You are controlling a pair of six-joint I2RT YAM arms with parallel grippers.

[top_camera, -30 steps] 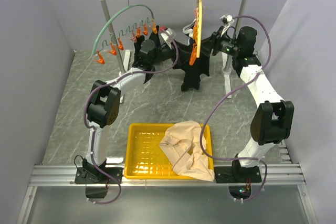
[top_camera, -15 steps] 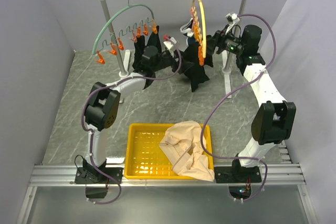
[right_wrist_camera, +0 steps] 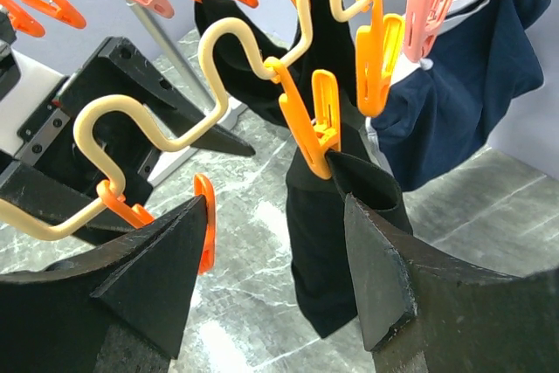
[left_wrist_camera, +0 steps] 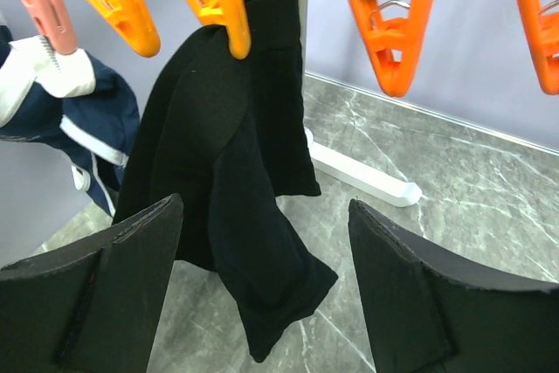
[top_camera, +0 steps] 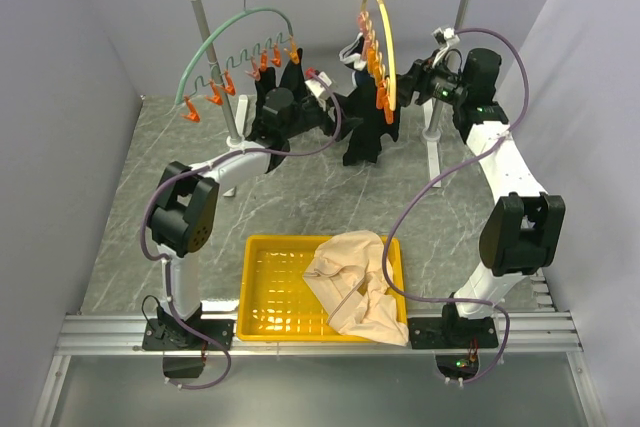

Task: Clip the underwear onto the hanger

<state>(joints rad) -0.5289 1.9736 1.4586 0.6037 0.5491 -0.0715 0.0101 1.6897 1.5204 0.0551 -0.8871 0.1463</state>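
Note:
The black underwear [top_camera: 366,135] hangs from one orange clip [left_wrist_camera: 229,22] of the pale yellow hanger [top_camera: 383,42] on the rail. It also shows in the left wrist view [left_wrist_camera: 229,172] and the right wrist view [right_wrist_camera: 336,242], pinched at its top edge by an orange clip [right_wrist_camera: 314,128] under the wavy wire [right_wrist_camera: 218,63]. My left gripper [top_camera: 335,105] [left_wrist_camera: 264,203] is open and empty just left of the cloth. My right gripper [top_camera: 402,82] [right_wrist_camera: 272,201] is open and empty just right of it.
A navy white-trimmed garment [right_wrist_camera: 463,67] hangs from a pink clip on the same hanger. A green hanger [top_camera: 225,37] with orange clips hangs at the left. The rack's white foot [top_camera: 432,159] lies on the table. A yellow tray [top_camera: 270,292] at the front holds a beige garment [top_camera: 350,282].
The underwear was stretched wide between both grippers; now it hangs narrow from the clip alone. Both grippers have drawn back from it, and the hanger has turned slightly.

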